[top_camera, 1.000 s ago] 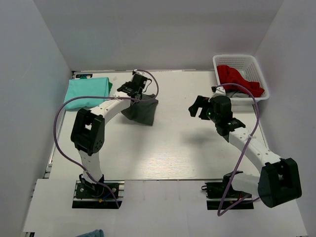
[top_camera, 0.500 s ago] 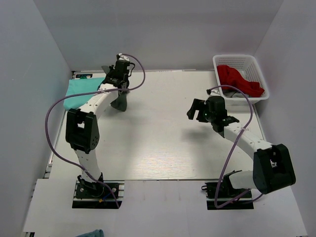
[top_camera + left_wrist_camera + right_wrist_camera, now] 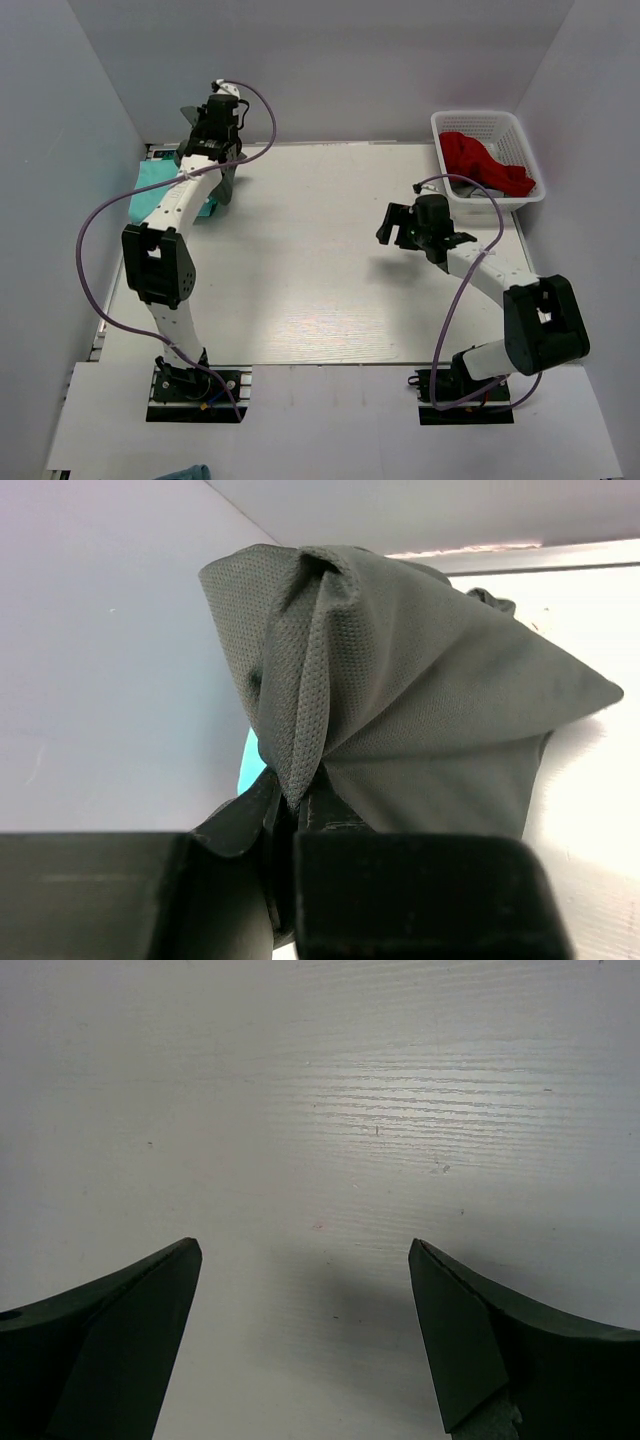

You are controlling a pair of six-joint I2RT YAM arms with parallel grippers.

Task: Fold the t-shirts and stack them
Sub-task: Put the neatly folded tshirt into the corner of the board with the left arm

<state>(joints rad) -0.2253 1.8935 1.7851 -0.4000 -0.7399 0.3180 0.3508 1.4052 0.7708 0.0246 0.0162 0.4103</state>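
Observation:
My left gripper [image 3: 208,140] is shut on the dark charcoal grey t-shirt [image 3: 226,182] and holds it up in a bunch at the far left of the table. The shirt hangs over the edge of the folded mint-turquoise t-shirt [image 3: 150,190], which lies flat at the far left. In the left wrist view the grey shirt [image 3: 420,680] fills the frame above my left gripper [image 3: 295,800], with a sliver of the mint shirt [image 3: 250,765] behind it. My right gripper [image 3: 392,225] is open and empty above bare table right of centre; the right wrist view shows it [image 3: 305,1250] wide open.
A white basket [image 3: 520,125] with a red cloth [image 3: 485,160] in it stands at the back right. Grey walls close the left, back and right sides. The table [image 3: 320,290] is white.
My left gripper has carried the grey shirt up and to the left, from the back middle of the table to over the mint shirt. My right gripper has come down slightly.

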